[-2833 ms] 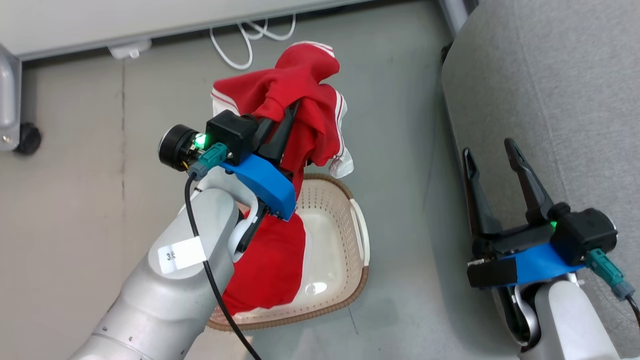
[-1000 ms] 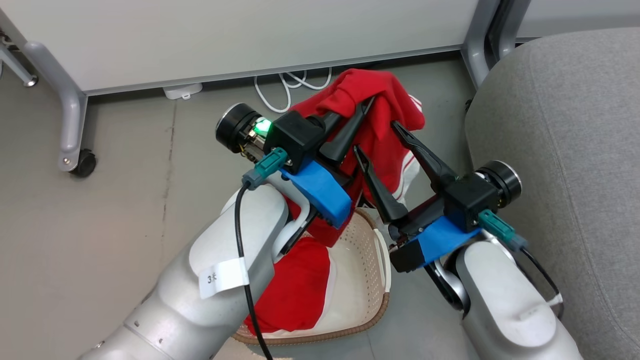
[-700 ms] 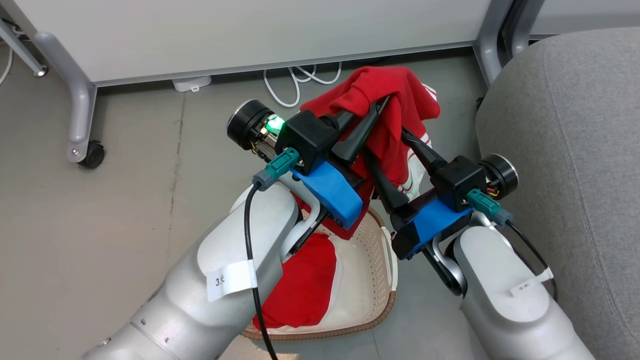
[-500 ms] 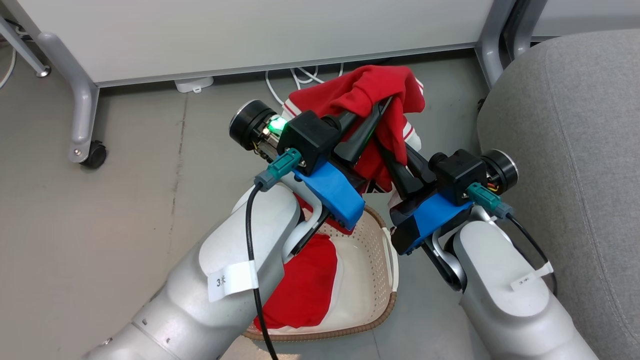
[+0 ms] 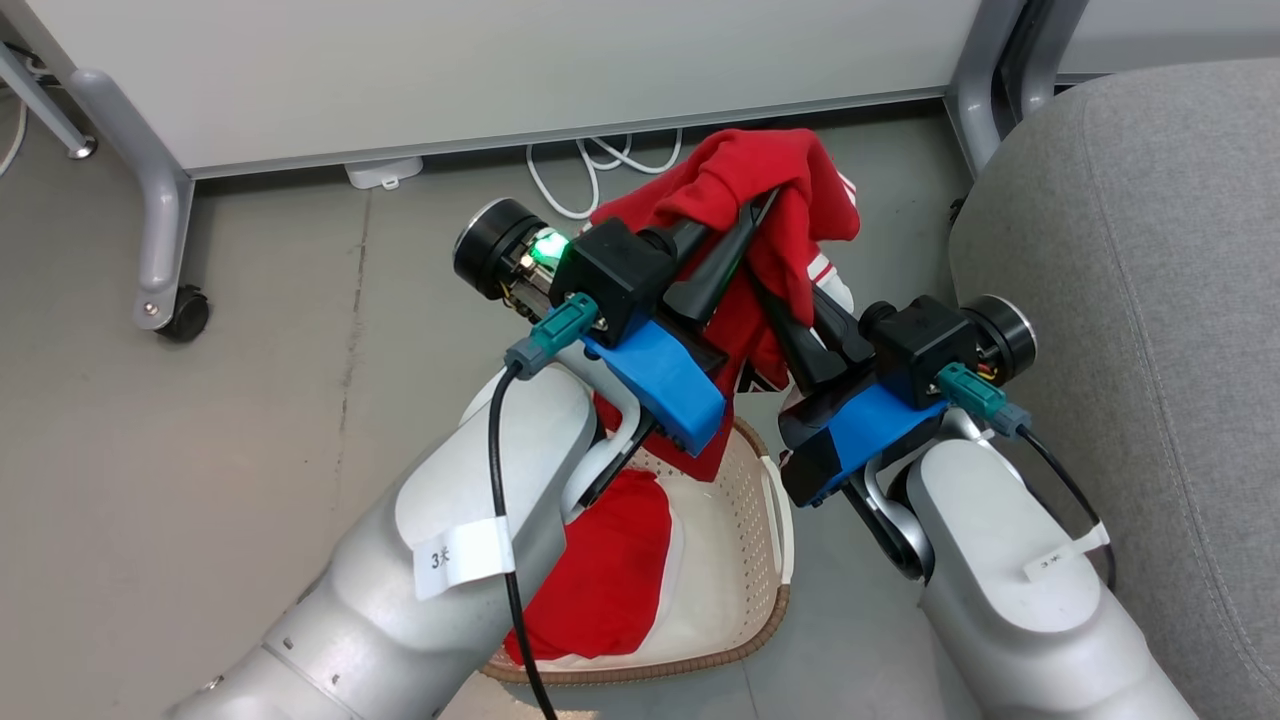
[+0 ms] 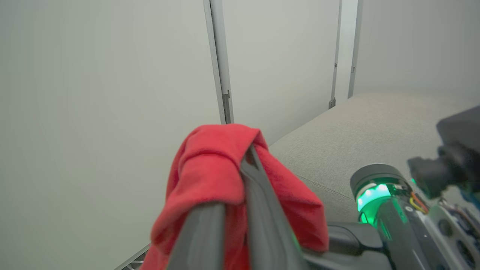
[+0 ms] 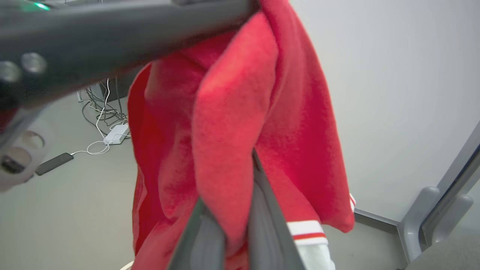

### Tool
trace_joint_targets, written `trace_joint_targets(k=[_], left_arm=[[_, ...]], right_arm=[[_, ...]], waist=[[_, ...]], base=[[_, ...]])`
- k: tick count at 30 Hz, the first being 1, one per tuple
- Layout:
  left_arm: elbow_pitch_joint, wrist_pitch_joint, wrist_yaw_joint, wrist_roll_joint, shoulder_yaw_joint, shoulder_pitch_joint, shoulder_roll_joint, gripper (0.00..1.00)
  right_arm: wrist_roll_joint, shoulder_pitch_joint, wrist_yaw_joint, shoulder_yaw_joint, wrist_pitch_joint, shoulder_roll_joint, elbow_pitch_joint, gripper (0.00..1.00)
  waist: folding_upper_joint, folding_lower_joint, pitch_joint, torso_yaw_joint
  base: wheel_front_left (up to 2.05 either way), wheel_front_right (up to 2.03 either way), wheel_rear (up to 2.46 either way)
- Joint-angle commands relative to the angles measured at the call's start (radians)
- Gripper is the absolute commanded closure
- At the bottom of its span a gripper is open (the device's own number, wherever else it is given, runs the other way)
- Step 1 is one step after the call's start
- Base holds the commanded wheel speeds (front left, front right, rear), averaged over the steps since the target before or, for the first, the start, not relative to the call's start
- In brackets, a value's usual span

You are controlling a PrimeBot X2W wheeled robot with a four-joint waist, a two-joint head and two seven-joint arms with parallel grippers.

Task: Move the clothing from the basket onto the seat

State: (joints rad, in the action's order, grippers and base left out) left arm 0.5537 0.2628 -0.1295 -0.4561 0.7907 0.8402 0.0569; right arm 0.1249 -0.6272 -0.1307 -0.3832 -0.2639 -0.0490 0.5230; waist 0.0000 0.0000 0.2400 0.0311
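Now the right gripper (image 5: 785,310), spread beside the basket (image 5: 742,520) moments ago, pinches the red clothing (image 5: 790,170) high above the basket, joining the left gripper (image 5: 755,208), which stays clamped on its top fold. Held at two points, it looks ready to carry to the sofa (image 5: 1130,250) right of the basket, while a second red garment (image 5: 600,580) lies inside the basket.
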Motion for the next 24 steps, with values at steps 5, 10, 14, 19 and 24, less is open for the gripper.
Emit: trace_joint_targets(k=[5,10,14,19,24], left_arm=[[0.012,0.003,-0.001,0.009,-0.006,-0.011,-0.001,0.00],[0.012,0.003,-0.001,0.017,-0.003,-0.021,-0.002,0.00],[0.013,0.003,-0.001,0.019,-0.001,-0.034,-0.003,0.00],[0.003,0.003,-0.001,0.031,0.002,-0.050,-0.004,0.00],[-0.003,0.003,-0.001,0.043,-0.001,-0.064,0.008,0.00]], right_arm=[[0.014,-0.003,0.000,0.009,-0.001,-0.002,-0.019,1.00],[0.018,-0.006,0.000,0.026,-0.001,-0.002,-0.030,1.00],[0.025,-0.010,0.000,0.060,-0.001,-0.002,-0.037,1.00],[0.011,-0.010,0.000,0.118,-0.001,-0.002,-0.055,1.00],[-0.001,-0.004,0.000,0.206,-0.001,-0.002,-0.076,1.00]], waist=[[0.0000,0.0000,-0.003,-0.001],[0.0000,0.0000,0.001,0.000],[0.0000,0.0000,0.007,-0.001],[0.0000,0.0000,0.019,-0.012],[0.0000,0.0000,0.038,-0.047]], base=[[0.00,0.00,0.00],[0.00,0.00,0.00],[0.00,0.00,0.00],[0.00,0.00,0.00],[0.00,0.00,0.00]])
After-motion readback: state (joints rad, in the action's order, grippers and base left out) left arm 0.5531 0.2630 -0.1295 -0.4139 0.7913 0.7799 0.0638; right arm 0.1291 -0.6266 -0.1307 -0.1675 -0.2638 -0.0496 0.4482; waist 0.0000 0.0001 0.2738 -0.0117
